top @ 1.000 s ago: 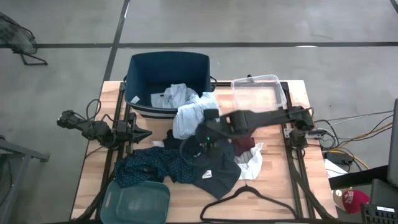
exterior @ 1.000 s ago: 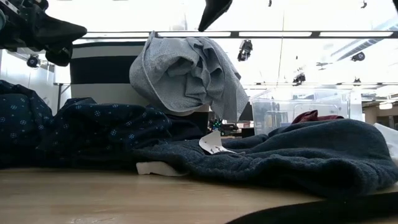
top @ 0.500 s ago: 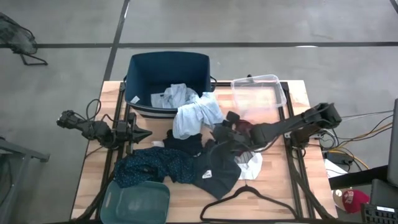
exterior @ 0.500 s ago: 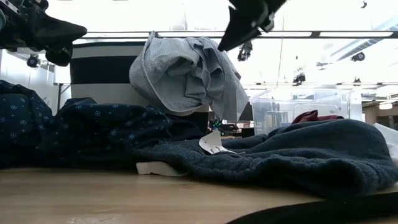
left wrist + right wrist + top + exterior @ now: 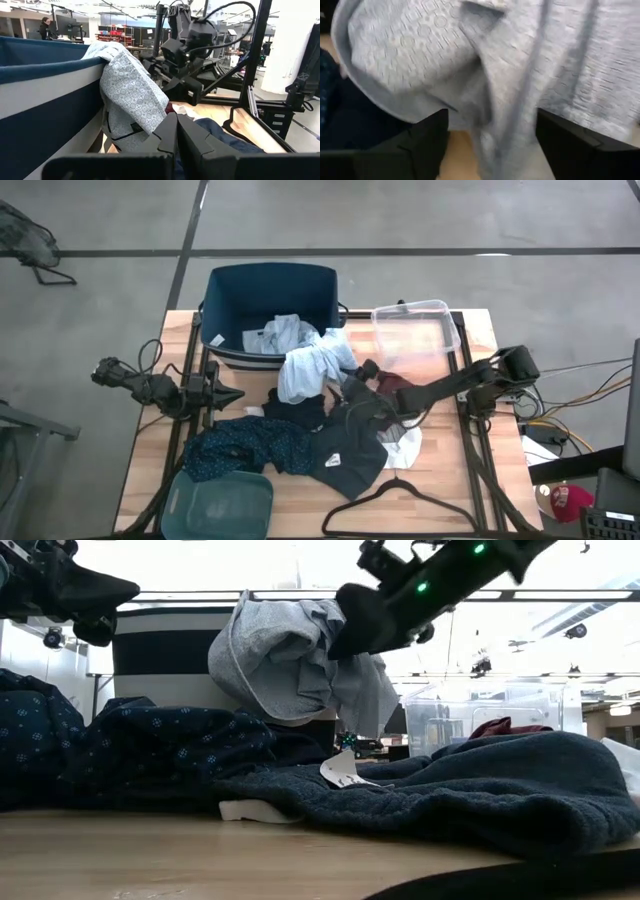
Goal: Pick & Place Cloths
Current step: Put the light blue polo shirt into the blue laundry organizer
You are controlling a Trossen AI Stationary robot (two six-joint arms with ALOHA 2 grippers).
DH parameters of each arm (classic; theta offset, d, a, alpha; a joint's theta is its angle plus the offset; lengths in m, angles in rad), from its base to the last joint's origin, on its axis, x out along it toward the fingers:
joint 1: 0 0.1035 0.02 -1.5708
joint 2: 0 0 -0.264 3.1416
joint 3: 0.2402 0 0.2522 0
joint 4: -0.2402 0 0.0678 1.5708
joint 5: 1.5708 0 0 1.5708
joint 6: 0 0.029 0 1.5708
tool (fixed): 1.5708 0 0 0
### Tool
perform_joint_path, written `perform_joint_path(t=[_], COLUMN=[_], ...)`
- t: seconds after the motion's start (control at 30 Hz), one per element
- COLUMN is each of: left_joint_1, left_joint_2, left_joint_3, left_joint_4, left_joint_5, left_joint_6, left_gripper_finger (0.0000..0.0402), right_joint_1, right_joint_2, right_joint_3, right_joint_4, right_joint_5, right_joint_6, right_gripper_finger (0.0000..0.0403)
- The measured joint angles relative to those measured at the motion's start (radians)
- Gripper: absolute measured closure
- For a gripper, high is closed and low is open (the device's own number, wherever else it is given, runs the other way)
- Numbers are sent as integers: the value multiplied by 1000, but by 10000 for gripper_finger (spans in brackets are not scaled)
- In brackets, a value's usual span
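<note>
Right arm's stretched low across the table, its end effector (image 5: 352, 383) spread wide and holding nothing, right up against the soft, patterned light blue-grey shirt (image 5: 312, 363) draped over the navy tub's rim (image 5: 270, 272). Left end effector (image 5: 233, 394) sits clenched off to the side.

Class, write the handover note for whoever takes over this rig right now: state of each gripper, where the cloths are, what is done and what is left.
Right gripper: open, empty, pointed at the light blue-grey shirt, not gripping it.
Left gripper: shut, empty, parked at the table's left side.
Cloths: the shirt hangs over the front rim of the navy tub, mostly outside it. A light patterned cloth lies inside the tub. The navy patterned piece, dark navy piece, maroon piece and white piece are on the table.
Done: one cloth is in the tub.
Left: the draped shirt and the pile on the table.
</note>
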Motion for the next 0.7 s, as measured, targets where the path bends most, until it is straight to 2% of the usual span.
perform_joint_path(t=[0.23,0.37,0.5,0.7], left_joint_1=[0,0,0,-1], left_joint_2=[6,6,6,7], left_joint_3=[0,0,0,0], left_joint_4=[-7,-7,-7,-7], left_joint_5=[0,0,0,0], left_joint_6=[0,0,0,0], left_gripper_finger=[388,388,388,388], right_joint_1=[-47,-66,-71,-61], right_joint_2=[113,161,184,178], right_joint_3=[70,120,158,190], right_joint_4=[13,10,-4,-49], right_joint_5=[12,66,97,88], right_joint_6=[-27,-50,-64,-67], right_gripper_finger=[61,63,115,266])
